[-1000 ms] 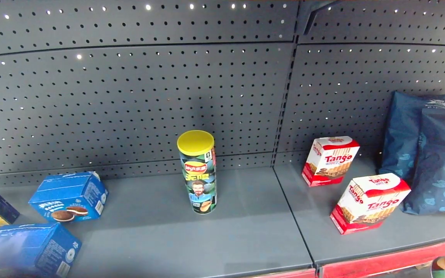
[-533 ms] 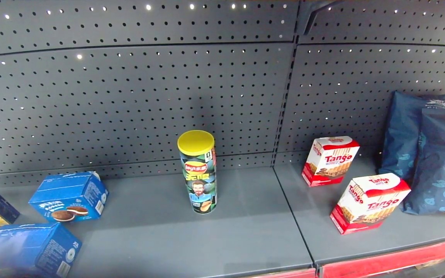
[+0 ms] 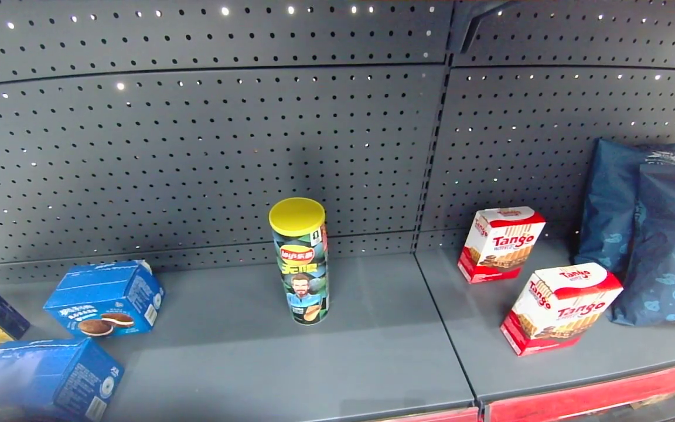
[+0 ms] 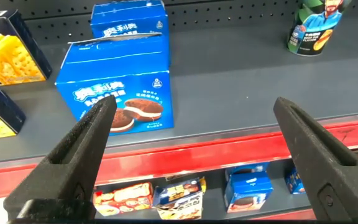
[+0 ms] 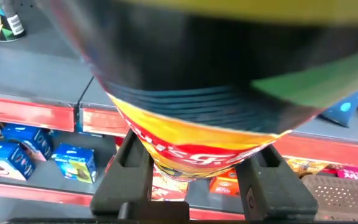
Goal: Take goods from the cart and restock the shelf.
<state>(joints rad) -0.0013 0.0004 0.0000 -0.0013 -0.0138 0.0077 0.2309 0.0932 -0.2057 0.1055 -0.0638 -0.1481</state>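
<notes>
The left gripper (image 4: 194, 107) hovers before the grey metal shelf (image 3: 372, 351), fingers apart; right gripper (image 5: 197, 177) clamped on a dark yellow-red snack package (image 5: 216, 93); two blue cookie boxes (image 3: 106, 299) (image 3: 44, 378), two red-white wafer boxes (image 3: 501, 243) (image 3: 560, 308), one yellow-lidded canister (image 3: 302, 264).

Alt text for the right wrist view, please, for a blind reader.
The right pincer grips a dark snack package with a red and yellow label, close to the camera. Behind it is a grey shelf with a red front edge, blue boxes beneath.
</notes>
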